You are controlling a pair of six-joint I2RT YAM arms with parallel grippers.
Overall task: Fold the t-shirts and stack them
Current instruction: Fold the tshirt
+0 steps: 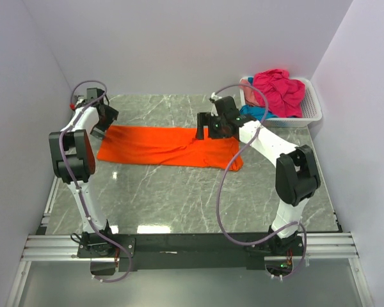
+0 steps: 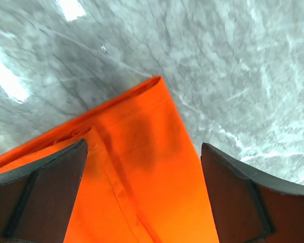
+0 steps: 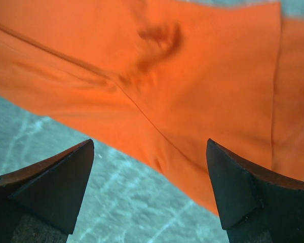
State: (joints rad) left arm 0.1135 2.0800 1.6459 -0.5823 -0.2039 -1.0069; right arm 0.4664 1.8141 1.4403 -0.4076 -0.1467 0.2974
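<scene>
One orange t-shirt [image 1: 160, 146] — flat, left pincer [image 2: 143, 147], right pincer [image 3: 150, 144] (both gaping)

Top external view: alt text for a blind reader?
An orange t-shirt, folded to a long strip on the marble table, with left gripper and right gripper open over it. White basket far right holds magenta shirts and a teal shirt.

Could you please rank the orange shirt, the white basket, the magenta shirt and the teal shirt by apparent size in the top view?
1. orange shirt, spread flat
2. white basket
3. magenta shirt, bunched in the basket
4. teal shirt; only a sliver shows, so its real size is unsure
</scene>
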